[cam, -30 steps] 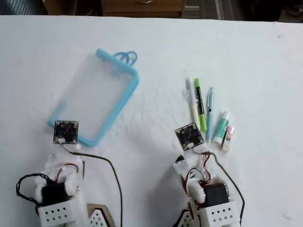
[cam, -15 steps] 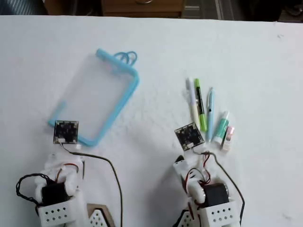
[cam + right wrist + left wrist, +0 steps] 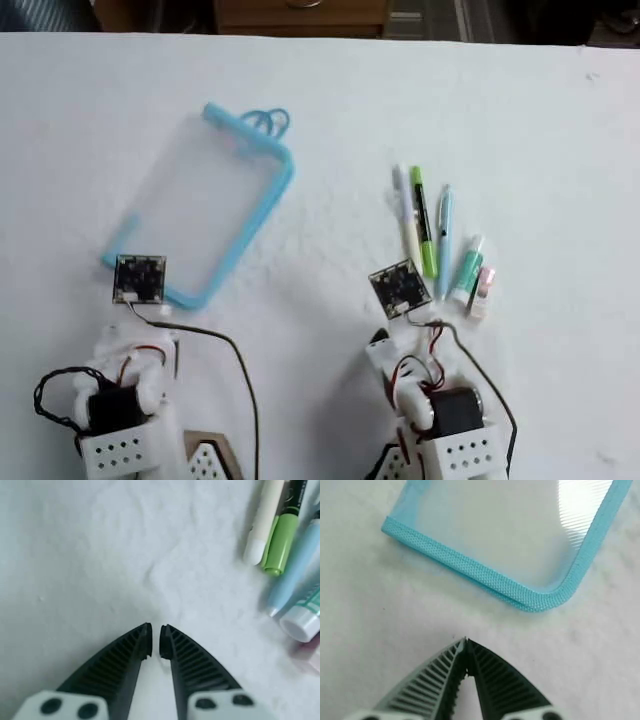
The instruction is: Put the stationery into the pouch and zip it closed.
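Start at the left gripper [image 3: 466,642]: ribbed fingers [image 3: 440,675] pressed tip to tip, holding nothing, parked just off the near corner of the pouch [image 3: 485,580]. Then look at the right gripper [image 3: 155,632]: black fingers [image 3: 125,655] closed to a thin slit, also holding nothing, well away from the pouch and close to the stationery. Past those tips, find five things in a row, all well apart from the pouch, on its right side in the high view: a white pen [image 3: 405,215], a green marker [image 3: 424,225], a blue pen [image 3: 443,235], a teal tube [image 3: 466,268] and a small pink piece [image 3: 481,292]. Nothing inside the pouch yet, so probably the very first step: picking up one pen. To do it well, open the right fingers wide first, come down over the white pen, the one nearest the pouch, and pinch across the middle to keep it level. Take care not to bump the green marker lying right beside it. Likely best to use the left fingers to hold the pouch steady. From the high view, learn the whole layout and spot the blue loop [image 3: 265,122] at the far end of the pouch. From the left wrist view, get the woven blue edge up close. From the right wrist view, get the round pen ends side by side. No telling, from any view, an open zip from a shut one.
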Robot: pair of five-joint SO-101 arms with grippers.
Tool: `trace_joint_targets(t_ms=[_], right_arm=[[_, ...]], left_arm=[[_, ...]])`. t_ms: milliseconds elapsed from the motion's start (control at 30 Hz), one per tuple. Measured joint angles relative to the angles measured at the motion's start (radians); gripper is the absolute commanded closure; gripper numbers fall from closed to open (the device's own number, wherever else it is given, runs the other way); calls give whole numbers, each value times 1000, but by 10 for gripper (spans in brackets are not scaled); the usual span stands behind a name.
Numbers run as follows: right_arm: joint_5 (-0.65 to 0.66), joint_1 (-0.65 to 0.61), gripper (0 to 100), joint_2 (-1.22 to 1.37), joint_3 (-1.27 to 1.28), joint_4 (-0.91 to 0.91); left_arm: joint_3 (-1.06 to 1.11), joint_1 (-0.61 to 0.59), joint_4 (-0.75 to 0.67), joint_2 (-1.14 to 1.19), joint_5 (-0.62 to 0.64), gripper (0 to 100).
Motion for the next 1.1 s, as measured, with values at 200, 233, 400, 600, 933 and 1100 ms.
trace_joint_targets(t_ms=[200,233,400,600,933,1100], right_arm=[[0,0,954,0,0,-6],[0,0,954,-2,-8,-12],[0,-14,954,-2,-180,-78],[0,-120,954,-6,-284,-92],[0,-164,954,-9,-158,-97],[0,-14,954,-3,-9,-91]], left_arm=[[0,0,0,0,0,976],[0,0,0,0,0,976],[0,0,0,0,0,975],[0,0,0,0,0,975],[0,0,0,0,0,975],[0,0,0,0,0,975]])
